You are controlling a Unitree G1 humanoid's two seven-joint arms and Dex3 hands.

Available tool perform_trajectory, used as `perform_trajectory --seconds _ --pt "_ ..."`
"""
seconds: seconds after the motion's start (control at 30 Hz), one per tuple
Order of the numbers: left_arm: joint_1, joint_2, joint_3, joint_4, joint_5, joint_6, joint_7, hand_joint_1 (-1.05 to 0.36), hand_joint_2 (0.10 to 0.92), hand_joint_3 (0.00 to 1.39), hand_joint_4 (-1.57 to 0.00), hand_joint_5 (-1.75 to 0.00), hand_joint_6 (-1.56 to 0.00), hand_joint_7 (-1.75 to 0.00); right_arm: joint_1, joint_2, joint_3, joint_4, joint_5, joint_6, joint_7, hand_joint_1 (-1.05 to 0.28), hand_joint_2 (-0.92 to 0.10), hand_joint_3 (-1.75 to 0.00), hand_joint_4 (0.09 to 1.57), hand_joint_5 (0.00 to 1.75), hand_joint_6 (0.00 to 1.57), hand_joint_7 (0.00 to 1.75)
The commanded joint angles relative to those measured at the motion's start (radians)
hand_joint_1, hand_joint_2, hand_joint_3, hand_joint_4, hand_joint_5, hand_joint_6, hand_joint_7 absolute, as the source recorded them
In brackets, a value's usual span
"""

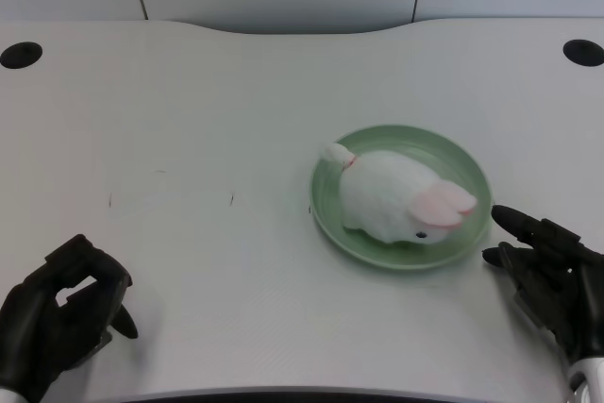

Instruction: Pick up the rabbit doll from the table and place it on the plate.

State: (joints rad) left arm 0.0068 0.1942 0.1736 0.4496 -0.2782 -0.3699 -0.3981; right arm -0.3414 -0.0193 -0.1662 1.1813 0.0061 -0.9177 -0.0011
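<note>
At bottom left, left hand (58, 323): low at the near table edge, fingers curled inward, nothing held.
Table (217, 120): white, with a few faint dark specks left of centre.
Plate (377, 139): green, round, right of centre, well apart from the left hand.
Rabbit doll (392, 195): white, lying on the plate, pink ears toward the right, tail toward the plate's upper-left rim.
Right hand (552, 271): bottom right, fingertips just beside the plate's right rim.

White desk (236, 92) w/ a round black hole at each far corner, left (21, 54) & right (582, 52). Green plate (470, 169) sits directly on it, right of centre. Few tiny dark marks (231, 199) on the surface left of the plate
</note>
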Motion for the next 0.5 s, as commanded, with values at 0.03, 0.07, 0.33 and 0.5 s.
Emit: perform_trajectory --seconds 0.03,0.07,0.33,0.5 --pt "-0.022 -0.009 0.019 0.049 -0.016 -0.032 -0.025 -0.56 0.921 0.54 -0.72 -1.75 -0.48 -1.75 0.001 -0.019 -0.012 -0.008 0.014 0.014 0.001 -0.33 -0.92 -0.28 0.58 0.90 0.88 0.02" --pt "-0.026 -0.015 0.017 0.058 -0.009 -0.035 -0.019 -0.56 0.921 0.53 -0.72 -1.75 -0.48 -1.75 0.000 -0.024 -0.009 -0.007 0.002 0.016 -0.014 -0.33 -0.92 -0.28 0.58 0.90 0.88 0.02" --pt "-0.063 -0.039 0.001 0.121 0.054 -0.047 0.024 -0.55 0.921 0.52 -0.73 -1.75 -0.50 -1.75 -0.032 -0.046 -0.021 0.052 -0.016 0.005 -0.045 -0.30 -0.92 -0.34 0.55 0.87 0.90 0.03" --pt "-0.079 -0.053 0.015 0.150 0.043 -0.065 0.024 -0.57 0.921 0.47 -0.78 -1.75 -0.54 -1.75 -0.044 -0.056 -0.023 0.072 -0.019 0.025 -0.032 -0.30 -0.92 -0.34 0.53 0.85 0.89 0.02"
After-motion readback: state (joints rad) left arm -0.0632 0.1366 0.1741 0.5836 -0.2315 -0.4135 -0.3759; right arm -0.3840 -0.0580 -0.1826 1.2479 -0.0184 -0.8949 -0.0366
